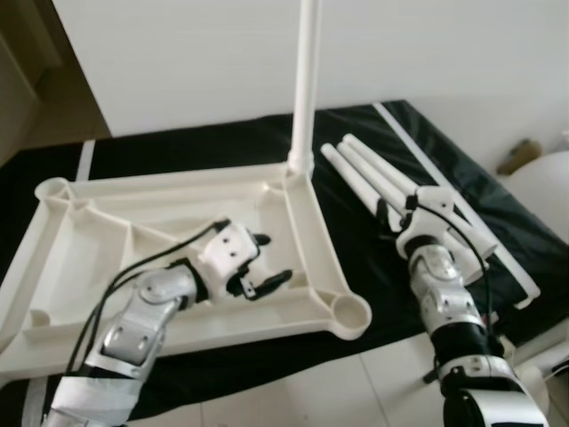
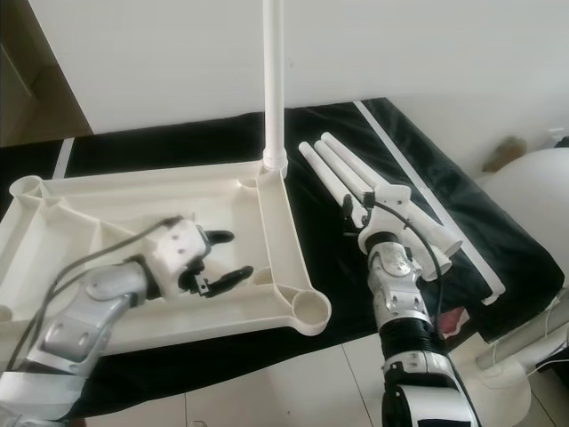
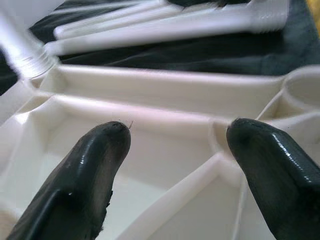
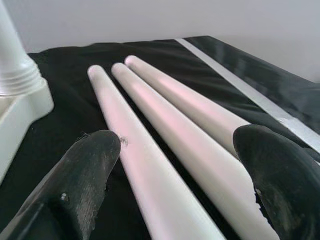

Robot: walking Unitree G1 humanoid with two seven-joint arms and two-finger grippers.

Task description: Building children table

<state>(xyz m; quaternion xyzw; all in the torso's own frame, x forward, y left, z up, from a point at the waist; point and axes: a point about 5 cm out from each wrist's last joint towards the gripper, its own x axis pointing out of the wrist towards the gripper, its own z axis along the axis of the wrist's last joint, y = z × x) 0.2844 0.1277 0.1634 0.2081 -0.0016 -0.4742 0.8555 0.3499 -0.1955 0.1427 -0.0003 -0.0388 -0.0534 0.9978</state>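
On the black cloth (image 1: 222, 142), beside the tabletop (image 1: 302, 209), my spread right claw (image 4: 175, 165) straddles three loose legs (image 4: 165, 125): stiff, light, slippery; I'd grip mid-shaft. My left claw (image 1: 258, 267) is spread too.

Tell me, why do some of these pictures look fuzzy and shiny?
In the left wrist view, the loose legs at the back are blurred, and one black finger shows glare streaks. In the right wrist view, the near fingers look soft while the three legs catch pinkish light. In the left eye view, the white tabletop is bright and slightly washed out.
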